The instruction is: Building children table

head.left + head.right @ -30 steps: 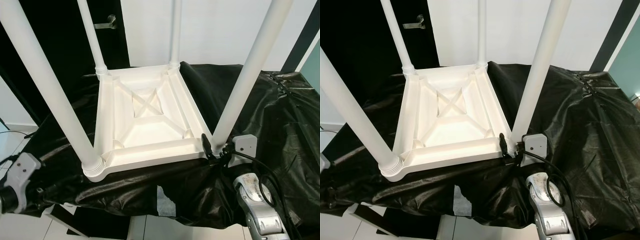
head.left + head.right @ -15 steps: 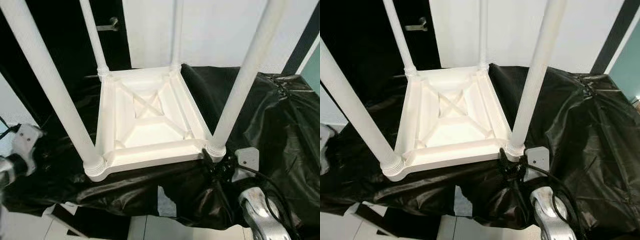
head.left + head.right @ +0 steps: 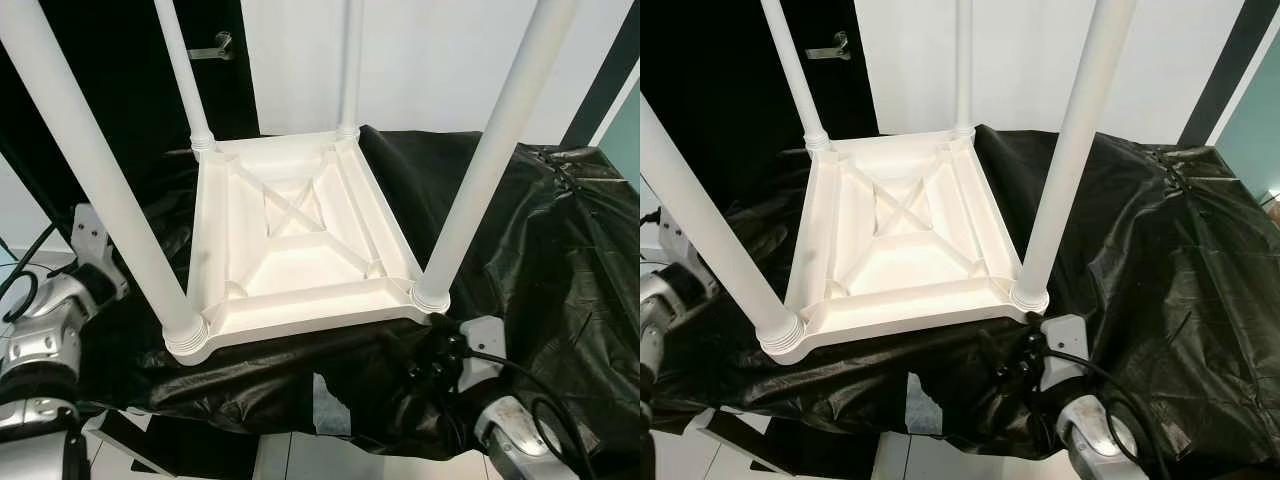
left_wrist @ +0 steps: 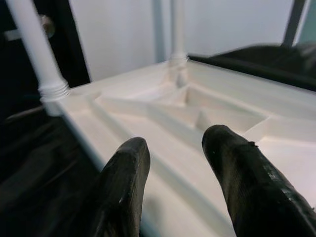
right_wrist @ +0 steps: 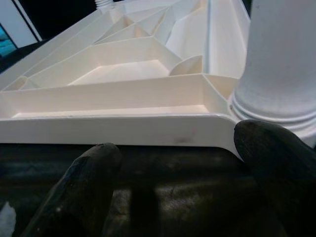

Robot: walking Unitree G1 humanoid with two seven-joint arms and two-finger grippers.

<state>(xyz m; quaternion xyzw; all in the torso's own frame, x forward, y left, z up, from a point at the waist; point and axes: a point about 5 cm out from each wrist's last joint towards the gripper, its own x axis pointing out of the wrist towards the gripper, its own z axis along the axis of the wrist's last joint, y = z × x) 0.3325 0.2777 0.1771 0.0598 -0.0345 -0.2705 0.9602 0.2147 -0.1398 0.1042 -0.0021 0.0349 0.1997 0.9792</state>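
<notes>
At the left edge of the crinkled black plastic sheet (image 3: 560,250), the left gripper (image 4: 173,148) hovers with its two black fingers spread, grasping nothing, pointed across the upturned white plastic children's table (image 3: 300,250). That table lies tabletop-down on the sheet, its four white round legs (image 3: 480,170) standing upward. Just below its near right corner, the right gripper (image 5: 177,163) is likewise spread and empty.
</notes>
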